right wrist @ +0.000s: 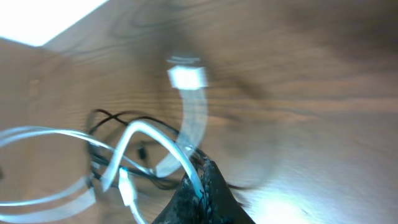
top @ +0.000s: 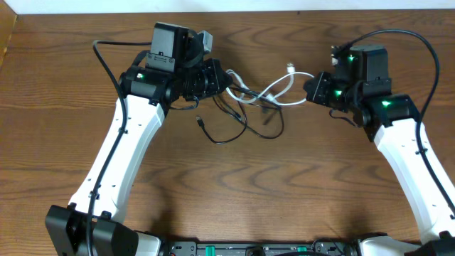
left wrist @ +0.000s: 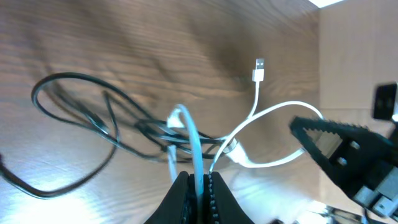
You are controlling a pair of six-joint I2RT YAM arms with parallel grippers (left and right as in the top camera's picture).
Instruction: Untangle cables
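The black cable (left wrist: 68, 75) hangs in loose loops above the brown table (top: 234, 199), closest to the robot's base. Just past it, the white cable (left wrist: 255, 99) runs between the two claws and crosses over the black one. The left claw (left wrist: 199, 179) is pinched tight on the white cable. The right claw (right wrist: 200, 179) is squeezed tight on it too. Farthest back, the white plug (top: 290, 67) hangs above the wood

The right end effector (right wrist: 199, 182) pinches the white cable (right wrist: 194, 122); the black cable (right wrist: 118, 114), blurred, seems tangled with it above the tabletop (right wrist: 311, 93).
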